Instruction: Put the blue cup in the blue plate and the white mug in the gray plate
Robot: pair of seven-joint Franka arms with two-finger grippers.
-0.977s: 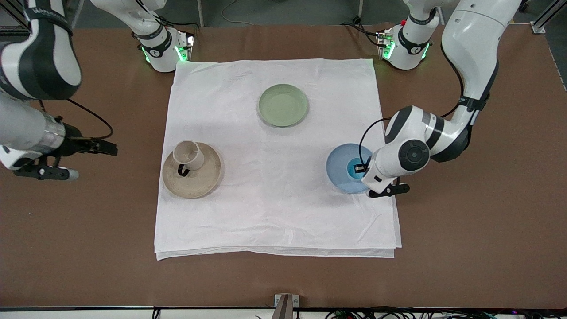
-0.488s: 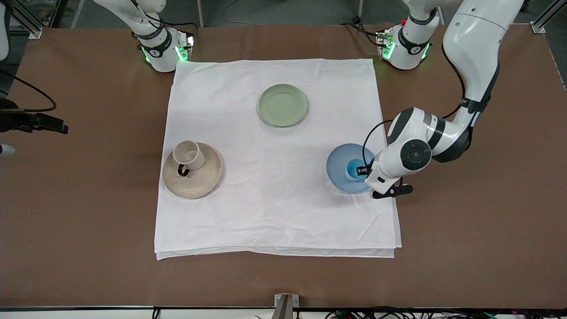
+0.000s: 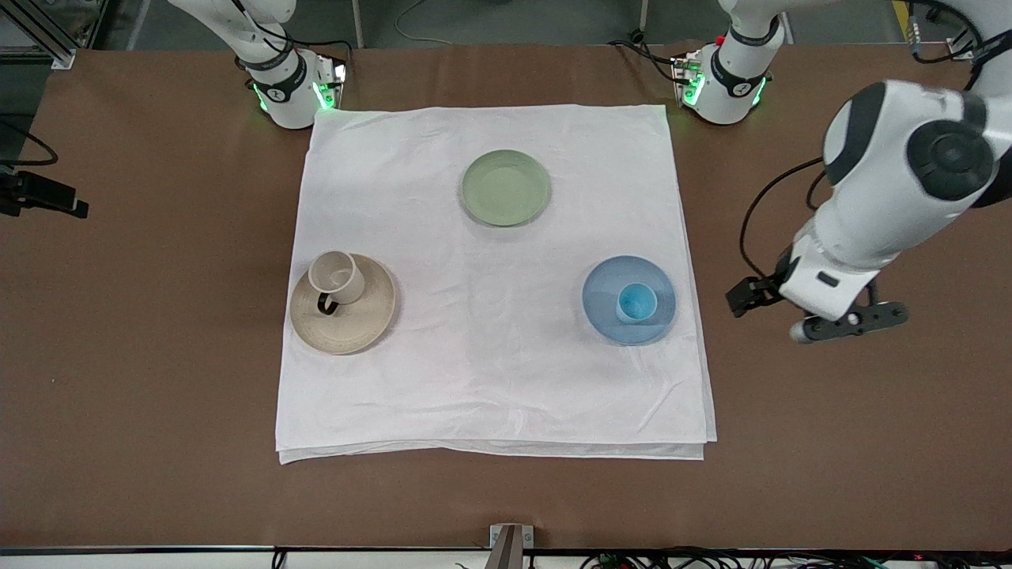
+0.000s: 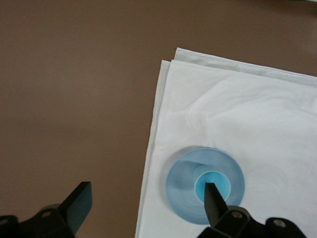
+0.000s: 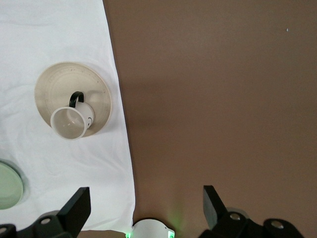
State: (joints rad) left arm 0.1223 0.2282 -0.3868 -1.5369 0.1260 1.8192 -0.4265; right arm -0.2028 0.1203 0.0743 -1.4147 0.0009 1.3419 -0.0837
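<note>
The blue cup (image 3: 636, 303) stands upright in the blue plate (image 3: 605, 294) on the white cloth; both show in the left wrist view, cup (image 4: 221, 180) and plate (image 4: 181, 183). My left gripper (image 3: 747, 295) is open and empty, up over the bare table beside the cloth's edge (image 4: 146, 196). The white mug (image 3: 336, 276) stands on the gray plate (image 3: 357, 324), its black handle toward the front camera; the right wrist view shows the mug (image 5: 72, 122) and the plate (image 5: 99, 85). My right gripper (image 3: 54, 199) is open and empty, high over the table's right-arm end (image 5: 146, 198).
A green plate (image 3: 506, 188) lies empty on the cloth (image 3: 490, 379), farther from the front camera than both other plates, and shows in the right wrist view (image 5: 7, 186). The arm bases (image 3: 288, 91) stand at the cloth's far corners. Brown table surrounds the cloth.
My left gripper has left the blue cup in the blue plate, risen and moved off toward the left arm's end. My right gripper has drawn farther away toward the right arm's table end.
</note>
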